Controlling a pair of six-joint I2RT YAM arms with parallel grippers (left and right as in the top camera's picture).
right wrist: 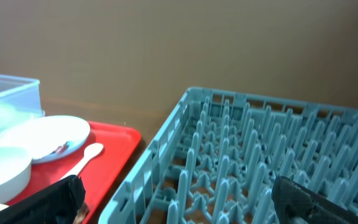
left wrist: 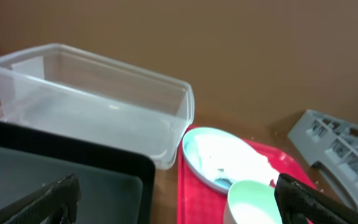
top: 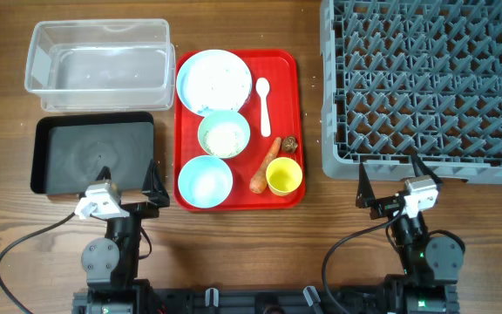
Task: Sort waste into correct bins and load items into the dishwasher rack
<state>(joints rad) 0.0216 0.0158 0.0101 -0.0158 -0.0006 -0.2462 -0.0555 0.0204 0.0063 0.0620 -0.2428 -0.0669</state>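
while both arms sat at the near table edge, the left gripper (top: 127, 179) and right gripper (top: 392, 179) had jaws spread, empty. plate (top: 213, 81), bowls (top: 224, 134), cup (top: 284, 176), spoon (top: 264, 105) and carrot (top: 264, 170) lay on the red tray (top: 291, 65), between tub (top: 98, 54) and rack (top: 425, 83).

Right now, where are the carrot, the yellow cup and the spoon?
carrot (top: 265, 166): overhead view, middle of its orange body.
yellow cup (top: 284, 176): overhead view, its inside.
spoon (top: 265, 109): overhead view, on the handle.
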